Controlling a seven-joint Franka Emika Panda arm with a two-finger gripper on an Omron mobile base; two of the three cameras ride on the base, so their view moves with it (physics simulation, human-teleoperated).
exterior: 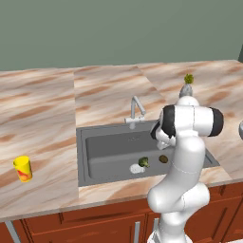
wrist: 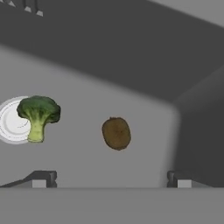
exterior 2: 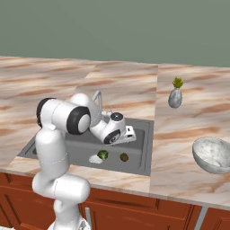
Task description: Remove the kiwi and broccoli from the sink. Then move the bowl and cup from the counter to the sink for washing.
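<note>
The brown oval kiwi [wrist: 116, 133] lies on the floor of the dark grey sink [wrist: 131, 65], right of the green broccoli [wrist: 38, 114], whose stalk rests at the round drain [wrist: 11, 124]. My gripper [wrist: 111, 180] hangs open above the basin, the kiwi centred between its fingertips [wrist: 43, 179], nothing held. From the base, kiwi [exterior: 163, 159] and broccoli [exterior: 143, 162] sit near the sink's [exterior: 109, 152] front wall. The yellow cup [exterior: 23, 169] stands on the counter [exterior: 42, 109] far left of the sink. Right of the sink [exterior 2: 139, 152], the whitish bowl [exterior 2: 212, 154] sits on the counter [exterior 2: 188, 121].
A silver tap [exterior: 135, 111] rises behind the sink. On the counter at the back right stands a grey vase with a green tuft [exterior 2: 175, 96]. My white arm bends over the sink's right half, and the sink's right wall stands close to the kiwi.
</note>
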